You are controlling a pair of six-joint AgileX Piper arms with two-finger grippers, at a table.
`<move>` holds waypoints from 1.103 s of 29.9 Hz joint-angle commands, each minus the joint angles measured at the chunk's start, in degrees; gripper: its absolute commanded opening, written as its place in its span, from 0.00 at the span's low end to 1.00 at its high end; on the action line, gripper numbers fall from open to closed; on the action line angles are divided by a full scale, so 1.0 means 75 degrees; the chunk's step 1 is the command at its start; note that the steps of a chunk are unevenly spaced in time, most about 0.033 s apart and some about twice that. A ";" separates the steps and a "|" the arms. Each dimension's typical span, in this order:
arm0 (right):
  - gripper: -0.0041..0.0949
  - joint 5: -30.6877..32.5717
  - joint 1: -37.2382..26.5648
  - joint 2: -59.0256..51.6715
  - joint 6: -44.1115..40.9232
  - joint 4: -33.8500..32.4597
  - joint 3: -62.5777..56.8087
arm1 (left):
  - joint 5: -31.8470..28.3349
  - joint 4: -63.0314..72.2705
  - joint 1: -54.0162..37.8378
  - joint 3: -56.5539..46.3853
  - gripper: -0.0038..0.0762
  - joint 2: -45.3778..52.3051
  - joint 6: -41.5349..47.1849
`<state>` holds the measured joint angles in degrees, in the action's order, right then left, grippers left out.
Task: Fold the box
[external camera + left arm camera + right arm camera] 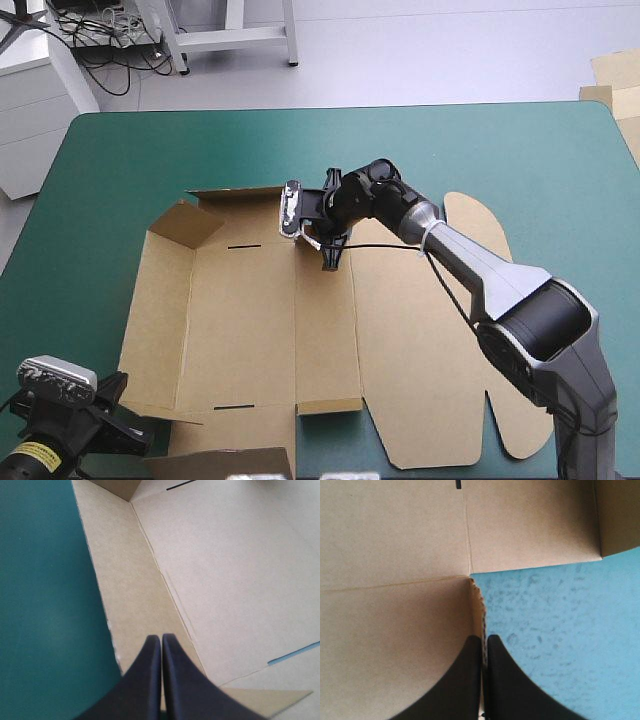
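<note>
The box [250, 330] lies open on the counter [100, 170], near its middle, mostly flat, with its left wall and far-left flap tilted up. The right tool [481, 640] is clamped on a board edge at the box's far side. The left tool [161, 639], fingers together, hangs over the near-left wall.

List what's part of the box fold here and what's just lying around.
In the job: the box; right gripper, pinching a cut edge at its far side; left gripper, at its near-left corner.
Lying about: loose board past the table's far-right corner.
</note>
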<state>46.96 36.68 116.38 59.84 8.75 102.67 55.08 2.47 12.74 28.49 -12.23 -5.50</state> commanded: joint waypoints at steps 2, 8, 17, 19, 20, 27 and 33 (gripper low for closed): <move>0.02 -0.0395 -0.0094 -0.0240 -0.0783 0.0142 0.0277 | -0.0492 0.0052 -0.0007 0.0182 0.04 -0.0095 0.0074; 0.02 -0.0406 -0.0112 -0.0190 -0.1264 0.0071 0.0277 | -0.0492 0.0052 -0.0007 0.0182 0.04 -0.0095 0.0074; 0.06 -0.0504 -0.0112 -0.0190 -0.0578 0.0043 0.0277 | -0.0492 0.0052 -0.0007 0.0182 0.04 -0.0095 0.0074; 0.17 -0.0590 -0.0112 -0.0190 -0.0846 -0.0043 0.0277 | -0.0492 0.0052 -0.0007 0.0182 0.04 -0.0095 0.0074; 0.25 -0.0602 -0.0112 -0.0190 -0.0958 -0.0128 0.0277 | -0.0492 0.0052 -0.0007 0.0182 0.04 -0.0095 0.0074; 0.51 -0.0620 -0.0191 -0.0271 -0.1301 -0.0346 0.0277 | -0.0492 0.0052 -0.0007 0.0182 0.04 -0.0095 0.0074; 0.51 -0.0305 -0.0602 -0.1013 -0.1301 -0.1234 0.0277 | -0.0492 0.0052 -0.0007 0.0182 0.04 -0.0095 0.0074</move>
<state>45.59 34.11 116.03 50.15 3.44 103.26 55.08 2.42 12.74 28.49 -12.23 -5.50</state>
